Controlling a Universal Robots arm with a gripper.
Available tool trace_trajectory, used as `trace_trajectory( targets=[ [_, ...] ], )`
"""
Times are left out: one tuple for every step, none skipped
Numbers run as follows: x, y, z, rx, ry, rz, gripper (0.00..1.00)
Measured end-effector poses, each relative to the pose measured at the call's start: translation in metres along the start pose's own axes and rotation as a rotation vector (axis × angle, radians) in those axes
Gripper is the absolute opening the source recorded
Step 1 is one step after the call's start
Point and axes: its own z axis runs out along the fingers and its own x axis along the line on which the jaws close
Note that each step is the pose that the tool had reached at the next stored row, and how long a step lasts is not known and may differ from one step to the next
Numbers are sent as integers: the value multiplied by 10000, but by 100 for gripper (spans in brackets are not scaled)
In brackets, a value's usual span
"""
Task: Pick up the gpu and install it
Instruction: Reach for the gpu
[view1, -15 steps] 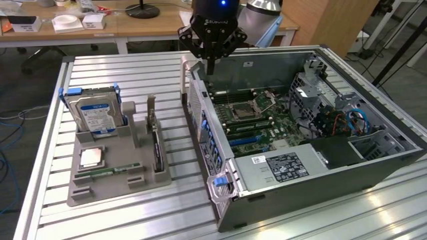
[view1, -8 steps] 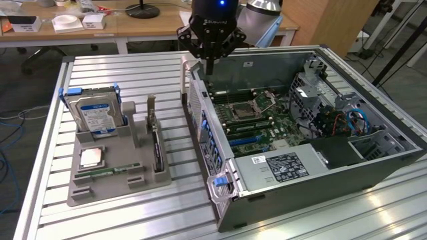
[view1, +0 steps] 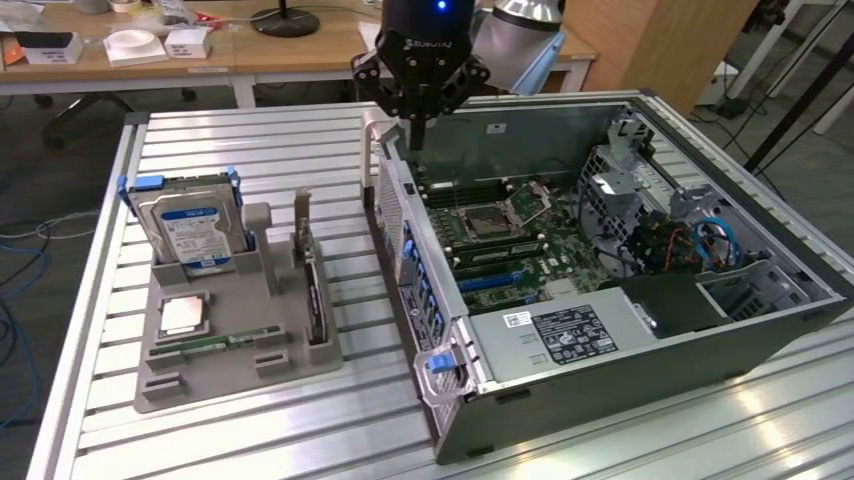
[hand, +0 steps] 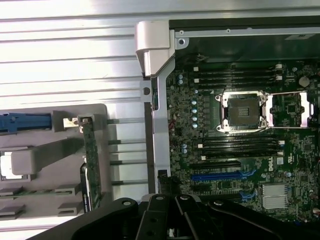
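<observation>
Above the slatted worktop (view1: 227, 140) and the open computer case (view1: 721, 350), our tool (view1: 416, 140) hovers pinched shut and empty. Descending here, we judge, it could strike the chassis rim. The gpu (view1: 314, 295) stands on edge in its grey holder (view1: 220, 365), well apart from the tool.
</observation>
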Motion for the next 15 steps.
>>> trace_trajectory(
  targets=[
    [3,0,0,1,1,0,11],
    [6,0,0,2,3,0,11],
    [9,-1,0,3,4,-1,11],
    [13,-1,0,3,6,0,11],
    [16,-1,0,4,7,0,11],
    [19,-1,0,5,9,0,11],
    [22,-2,0,5,10,0,11],
    [26,-2,0,6,12,0,11],
    [29,-2,0,7,14,0,11],
    [32,-2,0,7,15,0,11],
    [35,-3,0,9,17,0,11],
    [38,-3,0,10,18,0,11],
    [41,-3,0,10,20,0,11],
    [45,-4,0,11,22,0,11],
    [48,-4,0,12,24,0,11]
  ],
)
